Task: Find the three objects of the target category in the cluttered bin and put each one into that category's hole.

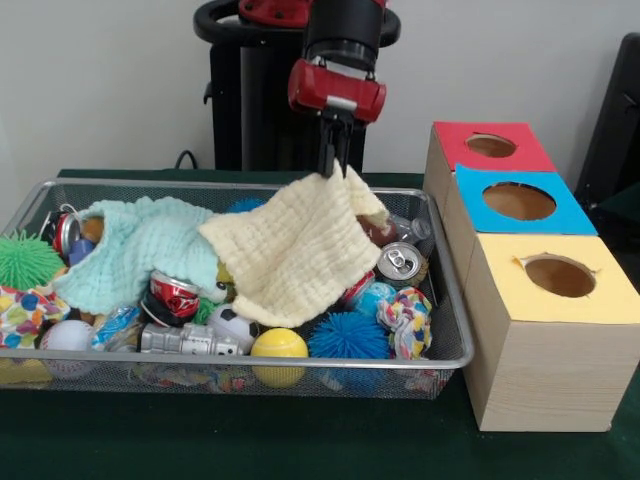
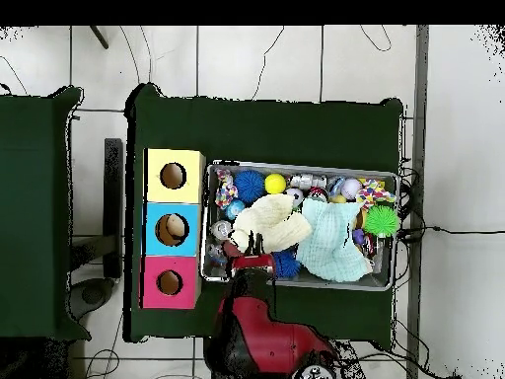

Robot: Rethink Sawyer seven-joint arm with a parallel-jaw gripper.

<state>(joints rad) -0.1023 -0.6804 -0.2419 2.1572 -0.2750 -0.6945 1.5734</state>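
Observation:
The silver wire-mesh bin (image 1: 452, 290) is full of clutter. A cream-yellow cloth (image 1: 290, 250) lies over its middle and a mint-green cloth (image 1: 140, 250) over its left part. My gripper (image 1: 335, 168) is at the bin's far rim, shut on the cream cloth's raised far corner. Uncovered in the bin are a silver can (image 1: 401, 260), a red can (image 1: 175, 293), a yellow ball (image 1: 279, 345), a blue spiky ball (image 1: 348, 335) and a soccer ball (image 1: 232, 322). In the overhead view the gripper (image 2: 245, 247) is at the bin's (image 2: 296, 165) lower left, over the cream cloth (image 2: 271, 225).
Three wooden boxes stand to the right of the bin, each with a round hole: red top (image 1: 490, 146), blue top (image 1: 518, 200), yellow top (image 1: 558, 275). A green spiky ball (image 1: 22, 260) sits at the bin's left end. A colourful dotted ball lies near its right end.

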